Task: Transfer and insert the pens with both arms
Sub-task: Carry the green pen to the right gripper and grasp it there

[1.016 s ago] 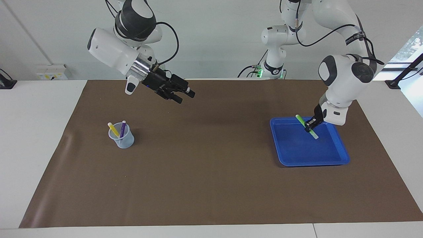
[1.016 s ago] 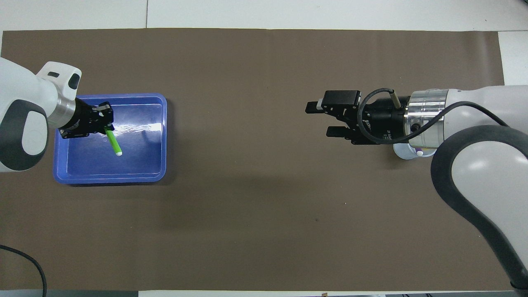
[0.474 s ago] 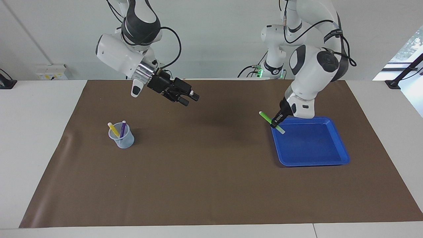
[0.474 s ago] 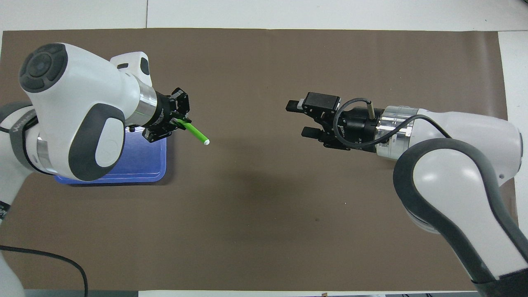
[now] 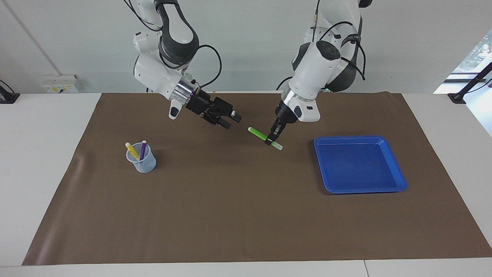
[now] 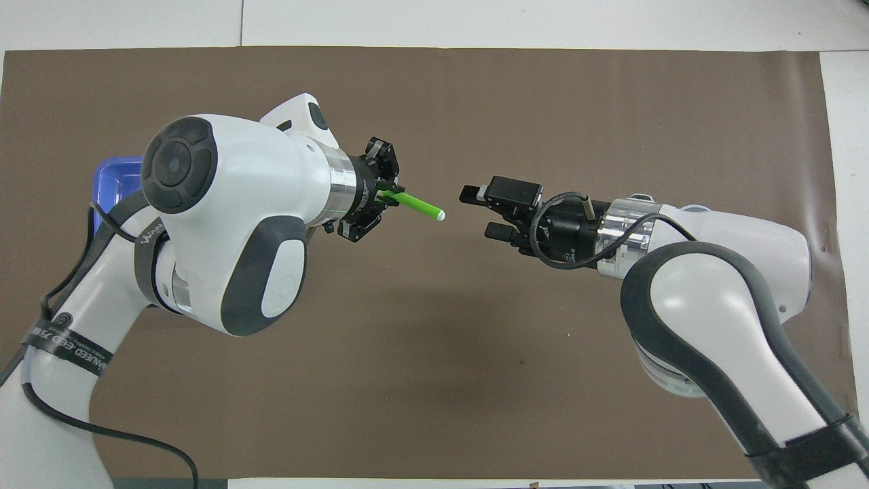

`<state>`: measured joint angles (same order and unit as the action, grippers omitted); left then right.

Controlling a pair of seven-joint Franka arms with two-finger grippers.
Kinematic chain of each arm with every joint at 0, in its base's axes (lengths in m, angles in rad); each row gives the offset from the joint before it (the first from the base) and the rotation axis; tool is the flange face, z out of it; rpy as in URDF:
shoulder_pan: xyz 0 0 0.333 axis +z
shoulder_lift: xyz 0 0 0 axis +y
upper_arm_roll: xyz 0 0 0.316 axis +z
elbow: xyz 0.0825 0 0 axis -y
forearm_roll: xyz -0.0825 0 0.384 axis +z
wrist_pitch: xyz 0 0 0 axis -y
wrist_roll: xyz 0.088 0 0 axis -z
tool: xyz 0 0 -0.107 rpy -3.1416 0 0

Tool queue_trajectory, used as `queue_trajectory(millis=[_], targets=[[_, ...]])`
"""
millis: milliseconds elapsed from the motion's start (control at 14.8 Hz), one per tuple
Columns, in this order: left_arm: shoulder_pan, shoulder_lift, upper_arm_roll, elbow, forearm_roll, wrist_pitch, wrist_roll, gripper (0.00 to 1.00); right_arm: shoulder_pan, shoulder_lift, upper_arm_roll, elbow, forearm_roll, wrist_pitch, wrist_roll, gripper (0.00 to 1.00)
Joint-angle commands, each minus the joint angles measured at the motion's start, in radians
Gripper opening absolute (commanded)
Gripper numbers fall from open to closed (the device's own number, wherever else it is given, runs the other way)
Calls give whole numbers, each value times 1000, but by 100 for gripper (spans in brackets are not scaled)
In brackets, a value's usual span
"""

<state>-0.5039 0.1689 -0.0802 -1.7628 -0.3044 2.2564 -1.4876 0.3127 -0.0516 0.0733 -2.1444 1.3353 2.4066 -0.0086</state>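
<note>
My left gripper (image 5: 272, 141) (image 6: 387, 198) is shut on the bright green pen (image 5: 258, 134) (image 6: 415, 204) and holds it in the air over the middle of the brown mat, its free end pointing at my right gripper. My right gripper (image 5: 230, 120) (image 6: 481, 213) is open and empty, also in the air over the mat's middle, a short gap from the pen's tip. The yellow pen (image 5: 132, 151) and the purple pen (image 5: 142, 149) stand in a clear cup (image 5: 142, 161) toward the right arm's end; the overhead view hides them under the right arm.
An empty blue tray (image 5: 392, 165) lies on the brown mat (image 5: 238, 215) toward the left arm's end; only its corner (image 6: 112, 178) shows in the overhead view, under the left arm.
My left gripper has carried the green pen from over the tray to over the mat's middle. My right gripper has moved toward it; the gap between them has narrowed.
</note>
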Motion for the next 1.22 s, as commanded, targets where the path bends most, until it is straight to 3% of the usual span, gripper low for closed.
queue_trajectory(millis=[0,203,406,745,1016,1151], targets=[[-51,14,16,14,-18,35,-75,0,6,-17,-1,-32,30,19,-28,100],[-80,14,16,13,-18,43,-111,0,6,-19,-1,-40,30,17,-43,98],[-88,12,16,11,-18,43,-111,0,6,-19,-1,-40,30,19,-56,75],[-93,12,16,5,-18,43,-108,0,6,-19,-1,-38,30,16,-56,63],[-93,11,16,-6,-18,43,-100,0,6,-19,-1,-38,31,14,-56,29],[-93,9,16,-10,-18,43,-92,0,6,-19,-1,-38,31,12,-56,1]])
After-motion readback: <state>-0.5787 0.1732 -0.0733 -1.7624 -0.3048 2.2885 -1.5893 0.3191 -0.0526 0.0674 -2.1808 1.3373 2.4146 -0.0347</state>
